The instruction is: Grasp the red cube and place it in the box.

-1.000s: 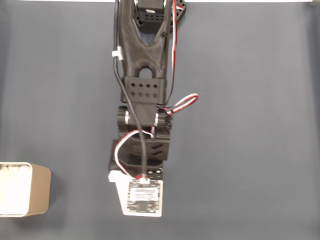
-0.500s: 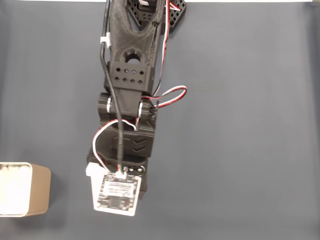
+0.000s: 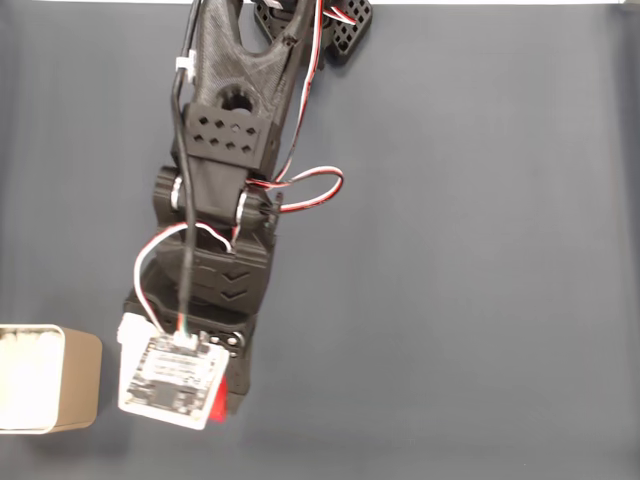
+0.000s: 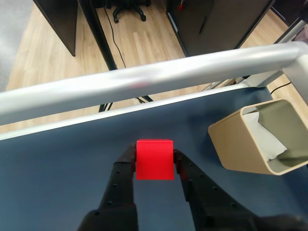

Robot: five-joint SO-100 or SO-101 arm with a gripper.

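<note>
It looks like an office: beyond the dark blue-grey tabletop (image 4: 57,173) with its silver metal rail (image 4: 144,82) lie a light wooden plank floor (image 4: 43,43), a black swivel-chair base (image 4: 126,9) and dark cabinets (image 4: 216,24).

Work surface: a dark blue-grey mat (image 3: 480,250) covers the table on all sides of the end effector in the fixed view. In the wrist view, a pale metal rail (image 4: 144,79) crosses ahead of the end effector along the table edge. Beyond it lie a light wood-plank floor (image 4: 43,48), dark furniture panels (image 4: 60,19) and a chair base (image 4: 127,9).
</note>
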